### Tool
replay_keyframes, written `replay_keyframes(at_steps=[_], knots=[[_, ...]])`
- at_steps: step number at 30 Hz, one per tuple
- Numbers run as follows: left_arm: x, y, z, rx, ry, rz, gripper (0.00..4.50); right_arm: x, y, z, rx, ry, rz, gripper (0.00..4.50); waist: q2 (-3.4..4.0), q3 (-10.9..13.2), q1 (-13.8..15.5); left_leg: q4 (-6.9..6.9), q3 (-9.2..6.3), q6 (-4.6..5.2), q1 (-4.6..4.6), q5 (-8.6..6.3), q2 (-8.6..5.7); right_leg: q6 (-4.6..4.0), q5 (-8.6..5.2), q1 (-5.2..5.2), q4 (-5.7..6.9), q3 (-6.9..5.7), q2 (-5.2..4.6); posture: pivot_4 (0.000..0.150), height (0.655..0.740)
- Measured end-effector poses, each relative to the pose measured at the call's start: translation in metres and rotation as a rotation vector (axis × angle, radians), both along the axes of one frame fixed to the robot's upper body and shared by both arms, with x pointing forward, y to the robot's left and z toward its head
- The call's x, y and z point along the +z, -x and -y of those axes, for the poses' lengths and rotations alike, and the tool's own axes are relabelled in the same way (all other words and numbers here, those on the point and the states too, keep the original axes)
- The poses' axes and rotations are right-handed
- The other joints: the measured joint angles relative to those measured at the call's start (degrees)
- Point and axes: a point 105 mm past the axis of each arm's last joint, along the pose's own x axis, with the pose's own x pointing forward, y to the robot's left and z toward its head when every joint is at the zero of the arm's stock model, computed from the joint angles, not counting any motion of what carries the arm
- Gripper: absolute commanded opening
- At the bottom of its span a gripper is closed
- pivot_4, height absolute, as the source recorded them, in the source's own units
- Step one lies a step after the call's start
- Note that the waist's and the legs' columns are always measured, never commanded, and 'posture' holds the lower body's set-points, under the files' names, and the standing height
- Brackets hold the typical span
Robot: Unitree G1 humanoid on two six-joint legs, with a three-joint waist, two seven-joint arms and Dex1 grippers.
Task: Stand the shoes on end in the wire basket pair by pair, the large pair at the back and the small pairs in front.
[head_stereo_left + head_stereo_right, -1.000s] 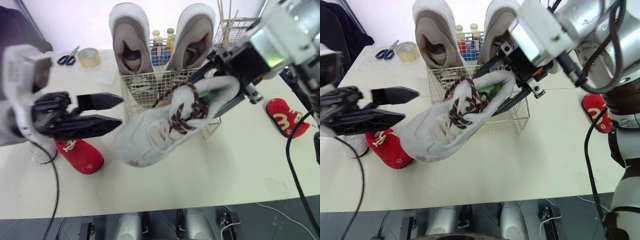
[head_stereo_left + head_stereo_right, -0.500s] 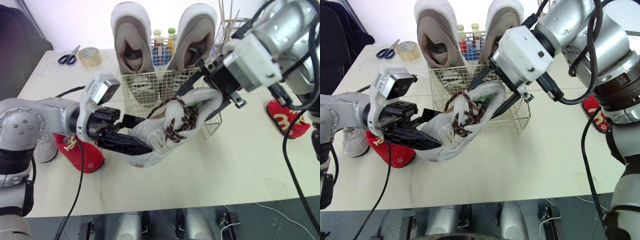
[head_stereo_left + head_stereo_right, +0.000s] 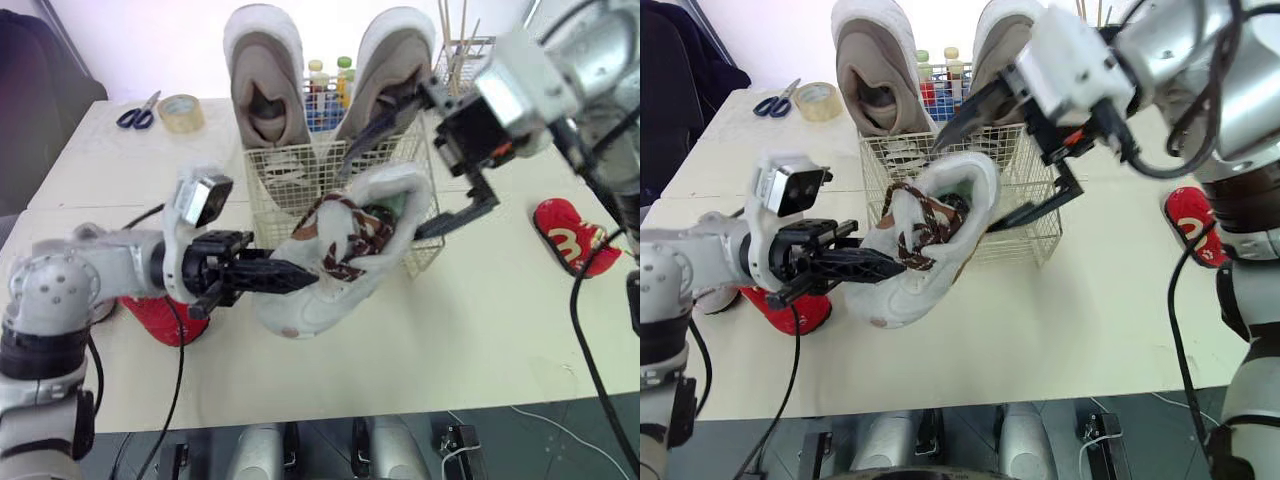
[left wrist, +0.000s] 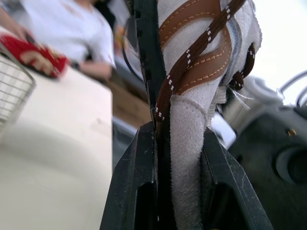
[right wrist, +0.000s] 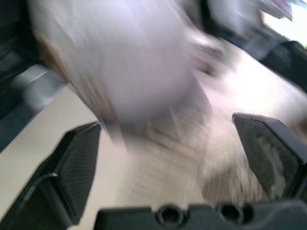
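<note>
A white shoe with brown laces point(image 3: 335, 262) hangs tilted in front of the wire basket point(image 3: 268, 166), toe down towards the table and heel up. My left gripper point(image 3: 292, 276) is shut on its laced upper, and the left wrist view has both black fingers point(image 4: 138, 187) pinching the white suede point(image 4: 186, 143). My right gripper point(image 3: 378, 200) stands open around the heel, its fingers apart from the shoe. The large beige pair point(image 3: 266, 80) stands on end at the back of the basket. One red shoe point(image 3: 160, 318) lies at the left and another point(image 3: 572, 236) at the right.
Scissors point(image 3: 136, 113) and a tape roll point(image 3: 180, 110) lie at the back left. Bottles point(image 3: 326, 88) and a wire holder with sticks point(image 3: 458, 52) stand behind the basket. A person in a white shirt point(image 4: 72, 28) is beyond the table.
My left gripper has closed on the white shoe's laced upper. My right gripper has opened and let go of the heel.
</note>
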Motion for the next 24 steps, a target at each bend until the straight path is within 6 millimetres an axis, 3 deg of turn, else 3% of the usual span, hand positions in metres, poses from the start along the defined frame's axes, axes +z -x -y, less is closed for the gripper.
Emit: replay_keyframes(at_steps=[2, 4, 10, 13, 24], knots=[[-0.003, -0.001, -0.002, 0.073, 0.024, -0.012, 0.63, -0.008, -0.015, 0.027, -0.203, -0.147, -0.128, 4.48, 0.00, 0.01, 0.09, 0.04, -0.02, 0.01, 0.00, 0.00, -0.05, -0.01, 0.01, 0.06, 0.00, -0.03, -0.03, 0.150, 0.7400], [0.003, -0.001, -0.001, 0.124, 0.064, 0.014, 0.63, -0.014, -0.014, 0.036, -0.286, -0.342, -0.291, 4.48, -0.01, 0.00, -0.04, 0.03, -0.08, 0.00, 0.05, 0.00, -0.02, -0.03, 0.02, 0.14, 0.00, -0.08, -0.01, 0.150, 0.7400], [0.017, -0.013, -0.004, 0.248, 0.180, 0.047, 0.63, -0.014, 0.006, 0.022, -0.186, -0.896, -0.767, 4.48, -0.02, -0.05, -0.27, 0.00, -0.11, -0.01, 0.16, 0.01, 0.04, -0.03, 0.02, 0.27, 0.00, -0.11, 0.21, 0.150, 0.7400], [0.018, -0.018, -0.005, 0.284, 0.196, 0.060, 0.63, -0.029, 0.013, 0.005, -0.179, -0.982, -0.948, 4.48, -0.01, -0.04, -0.05, -0.01, -0.08, 0.01, 0.13, 0.00, -0.03, -0.02, 0.02, 0.25, -0.01, -0.10, 0.28, 0.150, 0.7400], [0.022, -0.035, -0.002, 0.286, 0.188, 0.103, 0.63, -0.029, 0.039, -0.026, -0.117, -0.944, -1.041, 4.48, -0.02, -0.05, 1.05, 0.02, -0.06, 0.04, 0.12, -0.01, -0.04, 0.03, 0.04, 0.25, -0.04, -0.11, 0.35, 0.150, 0.7400]])
